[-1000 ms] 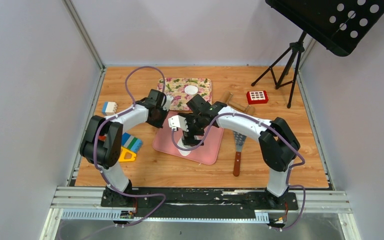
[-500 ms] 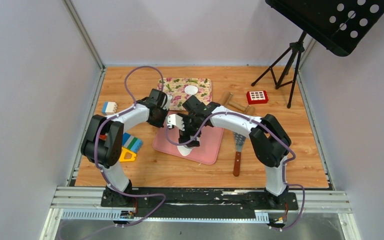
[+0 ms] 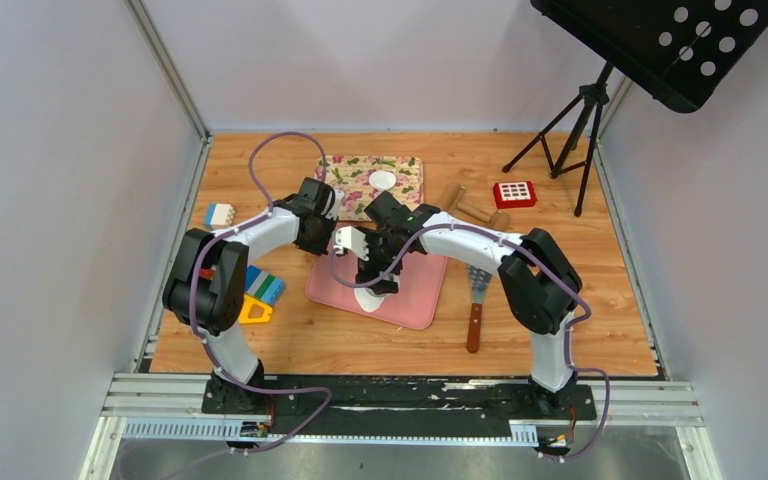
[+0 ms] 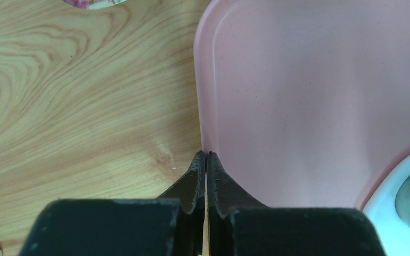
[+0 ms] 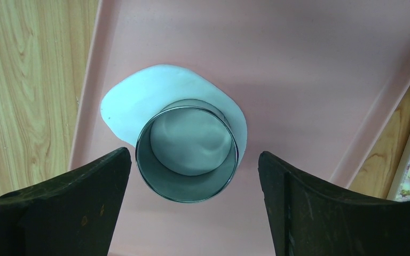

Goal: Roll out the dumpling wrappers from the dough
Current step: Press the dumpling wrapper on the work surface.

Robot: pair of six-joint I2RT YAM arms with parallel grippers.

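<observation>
A flattened white dough sheet (image 5: 133,98) lies on the pink mat (image 5: 309,69). A small metal ring cutter (image 5: 187,152) stands on the dough. My right gripper (image 5: 193,160) hangs over it, open, one finger on each side of the ring with a gap on both sides. From above, the dough (image 3: 367,299) peeks out under the right gripper (image 3: 378,282). My left gripper (image 4: 206,156) is shut on the mat's (image 4: 309,96) left edge. One round dumpling wrapper (image 3: 382,180) lies on the floral board (image 3: 345,185).
A rolling pin (image 3: 472,209) and a red block (image 3: 514,193) lie at the back right. A spatula (image 3: 476,300) lies right of the mat. Coloured blocks (image 3: 260,290) and a white-blue block (image 3: 219,214) sit at the left. A tripod (image 3: 570,130) stands at the far right.
The right arm has shifted slightly left over the mat and its jaws have narrowed a little around the ring. The left arm has stayed in place.
</observation>
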